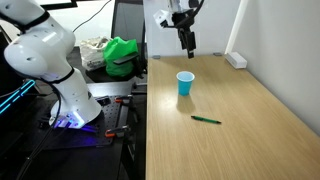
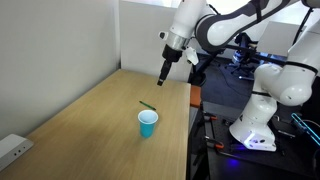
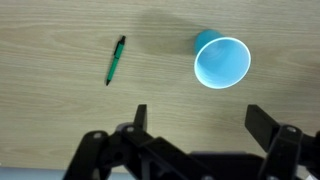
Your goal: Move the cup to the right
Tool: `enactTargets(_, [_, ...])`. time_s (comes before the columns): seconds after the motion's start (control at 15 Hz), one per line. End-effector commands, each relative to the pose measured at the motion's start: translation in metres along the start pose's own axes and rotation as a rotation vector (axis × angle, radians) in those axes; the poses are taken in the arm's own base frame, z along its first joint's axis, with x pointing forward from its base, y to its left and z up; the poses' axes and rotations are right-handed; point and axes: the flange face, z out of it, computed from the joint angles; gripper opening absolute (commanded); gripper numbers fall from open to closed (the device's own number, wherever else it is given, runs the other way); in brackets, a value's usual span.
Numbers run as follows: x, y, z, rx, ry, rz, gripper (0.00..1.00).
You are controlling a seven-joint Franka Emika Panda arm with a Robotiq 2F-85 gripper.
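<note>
Wrist view is looking straight down on the bench (image 3: pixel 60 110), where the cup (image 3: pixel 222 62) is standing upright, mouth up, ahead of the gripper (image 3: pixel 196 112) and offset toward one finger rather than centred between the two. The gripper is carrying nothing. Its jaws are standing wide apart, wider than the cup's rim, which is probably leaving room to pass around the tapered wall. The pen (image 3: pixel 116 60) is lying flat, well apart from the cup, so it is not obstructing a grasp.

In both exterior views the gripper (image 1: pixel 186 42) (image 2: pixel 163 75) is hanging above the bench (image 1: pixel 250 110) (image 2: pixel 90 120), pointing downward and touching nothing. At this size its jaw spread is too small to read there. The cup (image 1: pixel 185 84) (image 2: pixel 148 123) is sitting on open wood with the pen (image 1: pixel 206 120) (image 2: pixel 148 105) near it. The task is judged to be in its approach step, with the cup not yet grasped. Centring over the cup is the likely next need.
</note>
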Motion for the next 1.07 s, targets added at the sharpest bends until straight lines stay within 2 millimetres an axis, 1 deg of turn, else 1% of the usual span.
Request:
enactTargets(0.0, [0.012, -0.005, 0.028, 0.018, 0.040, -0.011, 1.00])
enactTargets(0.4, [0.017, 0.000, 0.073, 0.028, 0.023, -0.001, 1.00])
enactTargets(0.8, [0.022, 0.001, 0.106, 0.052, -0.039, -0.003, 1.00])
enactTargets(0.93, [0.021, 0.001, 0.114, 0.052, -0.063, -0.023, 1.00])
enactTargets(1.0, [0.015, -0.001, 0.107, 0.040, -0.056, -0.004, 1.00])
